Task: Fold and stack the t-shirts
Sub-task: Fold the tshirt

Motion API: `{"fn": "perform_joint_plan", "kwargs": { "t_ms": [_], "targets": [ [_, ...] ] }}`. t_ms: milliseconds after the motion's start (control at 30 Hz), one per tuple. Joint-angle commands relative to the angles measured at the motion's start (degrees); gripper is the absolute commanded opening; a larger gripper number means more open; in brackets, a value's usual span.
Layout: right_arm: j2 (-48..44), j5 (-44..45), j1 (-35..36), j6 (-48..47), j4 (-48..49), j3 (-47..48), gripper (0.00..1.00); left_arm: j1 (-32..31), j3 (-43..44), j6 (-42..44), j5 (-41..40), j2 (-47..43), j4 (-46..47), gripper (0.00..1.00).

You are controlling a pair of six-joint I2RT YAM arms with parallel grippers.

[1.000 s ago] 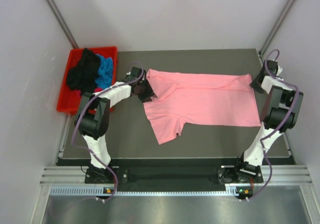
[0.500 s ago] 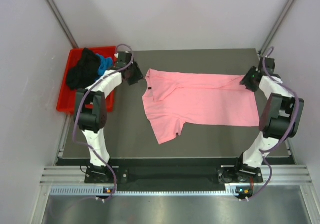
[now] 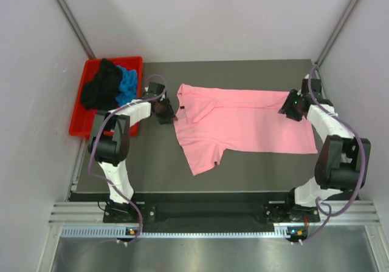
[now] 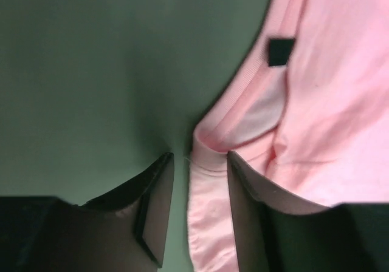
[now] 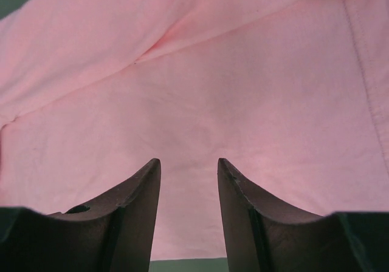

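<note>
A light pink t-shirt [image 3: 249, 123] lies spread flat on the dark table, collar to the left and one sleeve folded toward the front. My left gripper [image 3: 166, 111] is open at the collar edge. In the left wrist view its jaws [image 4: 200, 159] straddle the pink neck band [image 4: 209, 211] without closing on it. My right gripper [image 3: 290, 106] is open, raised over the shirt's right part. In the right wrist view [image 5: 188, 163] only pink cloth [image 5: 200, 90] shows beyond its tips. A black shirt [image 3: 100, 88] and a bright blue shirt [image 3: 128, 85] lie in the bin. No magenta shirt is in view.
A red plastic bin [image 3: 75, 124] stands off the table's left far corner. The dark table [image 3: 152, 163] has bare surface in front of and to the left of the pink shirt. White walls close in on both sides and at the back.
My left gripper swung from beside the bin back down to the shirt's collar. My right gripper moved left and forward from the shirt's far right corner to above its right part.
</note>
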Motion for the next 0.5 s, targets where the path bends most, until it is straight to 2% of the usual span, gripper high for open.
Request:
{"fn": "perform_joint_plan", "kwargs": {
  "t_ms": [0, 67, 100, 167, 400, 467],
  "targets": [
    [-7.1, 0.6, 0.1, 0.0, -0.4, -1.2, 0.43, -0.7, -5.1, -1.6, 2.6, -1.8, 2.9, 0.39],
    [-8.8, 0.3, 0.3, 0.5, -0.1, -1.7, 0.43, -0.7, -8.2, -2.3, 2.7, -2.9, 4.3, 0.23],
    [-9.1, 0.6, 0.7, 0.8, -0.1, -1.8, 0.43, -0.7, -8.6, -2.2, 2.2, -3.3, 3.8, 0.11],
    [-9.2, 0.6, 1.0, 1.1, -0.5, -1.6, 0.43, -0.7, -8.1, -1.7, 0.5, -3.8, 1.2, 0.00],
    [-10.6, 2.9, 1.1, 0.4, -0.4, -2.0, 0.42, -0.6, -11.2, -2.0, -8.4, -11.9, -4.5, 0.00],
    [-10.1, 4.5, 1.1, -0.1, -0.1, -1.5, 0.42, -0.6, -11.6, -2.3, -8.6, -12.7, -5.7, 0.00]
  ]
}}
